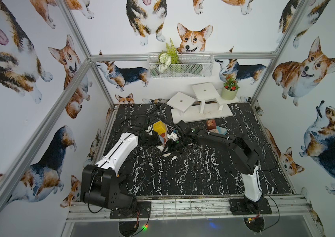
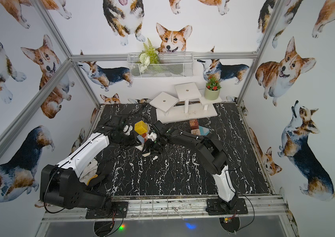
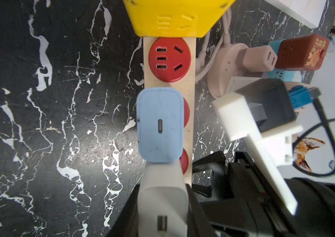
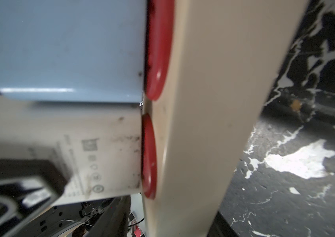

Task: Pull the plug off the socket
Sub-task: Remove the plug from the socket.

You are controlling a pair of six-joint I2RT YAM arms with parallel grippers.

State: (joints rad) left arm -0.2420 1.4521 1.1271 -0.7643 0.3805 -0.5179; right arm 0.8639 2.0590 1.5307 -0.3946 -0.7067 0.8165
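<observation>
Your left hand point(image 1: 175, 146) is at the white rectangular plastic charger point(image 4: 101, 147). One dark finger point(image 4: 18, 174) shows on each side of the charger, but you cannot tell whether it is clamped. Your right hand point(image 1: 156, 142) has its fingers apart, on either side of the power strip's near end.

The white charger is seated in a red round socket at the near end of the long beige plastic power strip point(image 4: 214, 102), which lies flat left of the middle of the counter point(image 3: 39, 143). The charger's side carries a square logo and small print, too blurred to read.

Right against it along the strip stands a pale blue rounded charger point(image 3: 159, 125). Beyond that come a bare red socket point(image 3: 169, 59) and a yellow plastic cube adapter point(image 3: 174, 18). Further toward the right edge lie a pink round hub point(image 3: 224, 67) and a red-brown block point(image 3: 300, 53) with a gold ornament.
</observation>
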